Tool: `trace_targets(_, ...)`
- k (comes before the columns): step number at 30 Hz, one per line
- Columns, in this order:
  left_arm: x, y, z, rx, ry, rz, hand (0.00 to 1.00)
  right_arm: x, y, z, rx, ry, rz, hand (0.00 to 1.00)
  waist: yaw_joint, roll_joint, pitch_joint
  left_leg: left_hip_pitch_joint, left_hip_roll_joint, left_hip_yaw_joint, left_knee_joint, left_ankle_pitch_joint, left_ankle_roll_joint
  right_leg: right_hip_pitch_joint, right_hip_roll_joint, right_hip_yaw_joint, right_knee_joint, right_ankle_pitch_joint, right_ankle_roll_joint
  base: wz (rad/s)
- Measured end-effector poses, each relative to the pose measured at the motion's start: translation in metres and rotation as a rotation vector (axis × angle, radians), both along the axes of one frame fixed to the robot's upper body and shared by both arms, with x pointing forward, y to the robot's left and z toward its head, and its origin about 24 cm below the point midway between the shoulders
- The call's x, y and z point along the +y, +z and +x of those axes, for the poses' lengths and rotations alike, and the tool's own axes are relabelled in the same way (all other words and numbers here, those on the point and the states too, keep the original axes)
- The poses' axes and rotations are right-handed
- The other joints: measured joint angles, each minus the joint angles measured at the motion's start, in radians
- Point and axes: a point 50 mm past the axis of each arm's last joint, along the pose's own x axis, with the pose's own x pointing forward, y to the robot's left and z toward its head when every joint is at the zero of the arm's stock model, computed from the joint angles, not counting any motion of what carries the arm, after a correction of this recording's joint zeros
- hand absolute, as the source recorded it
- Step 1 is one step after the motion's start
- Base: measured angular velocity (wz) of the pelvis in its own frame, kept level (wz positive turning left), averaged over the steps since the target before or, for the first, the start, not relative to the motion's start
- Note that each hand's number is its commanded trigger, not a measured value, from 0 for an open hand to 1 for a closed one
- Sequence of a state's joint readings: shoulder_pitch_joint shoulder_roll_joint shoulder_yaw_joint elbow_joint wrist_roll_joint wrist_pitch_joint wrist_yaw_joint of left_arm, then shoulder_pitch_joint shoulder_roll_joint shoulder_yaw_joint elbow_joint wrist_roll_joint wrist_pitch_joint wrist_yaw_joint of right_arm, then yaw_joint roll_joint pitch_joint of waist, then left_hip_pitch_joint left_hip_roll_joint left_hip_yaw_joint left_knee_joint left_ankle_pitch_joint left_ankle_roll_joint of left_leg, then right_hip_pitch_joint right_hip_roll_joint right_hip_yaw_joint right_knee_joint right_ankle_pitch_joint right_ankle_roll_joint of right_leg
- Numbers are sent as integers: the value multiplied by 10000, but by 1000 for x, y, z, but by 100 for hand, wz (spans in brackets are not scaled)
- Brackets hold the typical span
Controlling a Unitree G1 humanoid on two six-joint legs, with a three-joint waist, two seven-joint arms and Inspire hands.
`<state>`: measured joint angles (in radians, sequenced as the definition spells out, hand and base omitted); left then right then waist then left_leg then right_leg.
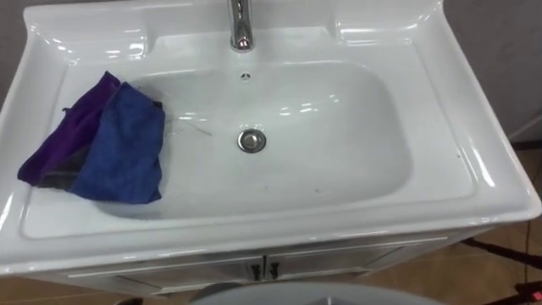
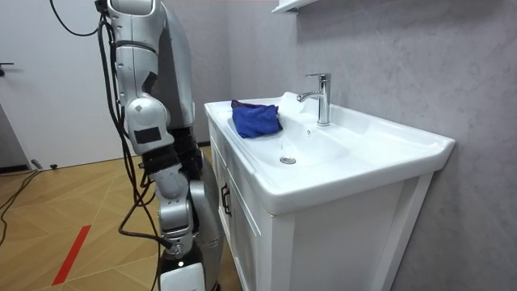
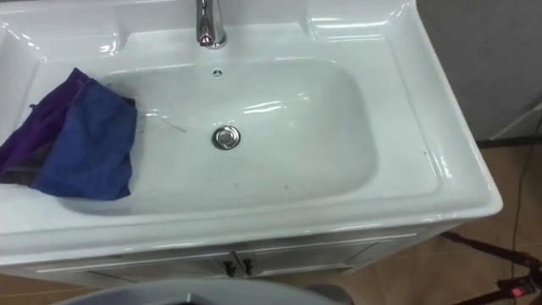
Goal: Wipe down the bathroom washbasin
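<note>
A crumpled blue cloth (image 1: 123, 148) with a purple cloth (image 1: 68, 140) under it lies over the left slope of the white basin (image 1: 440, 110), partly on the left rim. In the room view the blue cloth (image 2: 254, 120) sits at the basin's far end. The bowl has a chrome drain (image 1: 251, 141) at its middle and thin dark streaks (image 1: 196, 130) beside the cloth. I stand upright in front of the basin (image 2: 363, 141). My right hand (image 2: 179, 242) hangs low at my side, away from the cloth.
A chrome faucet (image 1: 241, 25) rises at the back centre of the basin. Below the rim is a white cabinet with dark door handles (image 1: 262, 269). A grey wall backs the basin, with a shelf (image 2: 291, 6) above. The wooden floor carries a red tape strip (image 2: 73, 255).
</note>
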<state>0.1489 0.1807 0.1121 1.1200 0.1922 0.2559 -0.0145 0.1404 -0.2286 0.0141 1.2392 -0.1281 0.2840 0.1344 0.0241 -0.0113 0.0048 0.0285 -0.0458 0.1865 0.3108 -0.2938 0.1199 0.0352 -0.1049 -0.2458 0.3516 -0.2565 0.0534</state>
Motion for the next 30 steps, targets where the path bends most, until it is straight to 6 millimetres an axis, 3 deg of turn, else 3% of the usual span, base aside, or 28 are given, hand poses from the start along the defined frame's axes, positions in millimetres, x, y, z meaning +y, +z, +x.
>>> trace_targets(19,-4,-1,-4,274,-419,-716,0,10,-3,9,-82,384,392,0,-202,-24,-5,171,-2,143,-87,-2,6,-9,12,230,120,1,-2,-2)
trace_targets(30,-4,-1,-5,776,-1801,-625,0,12,-3,13,-183,436,407,0,-193,-23,-5,155,-3,137,-34,-21,20,-11,22,350,140,1,-2,0)
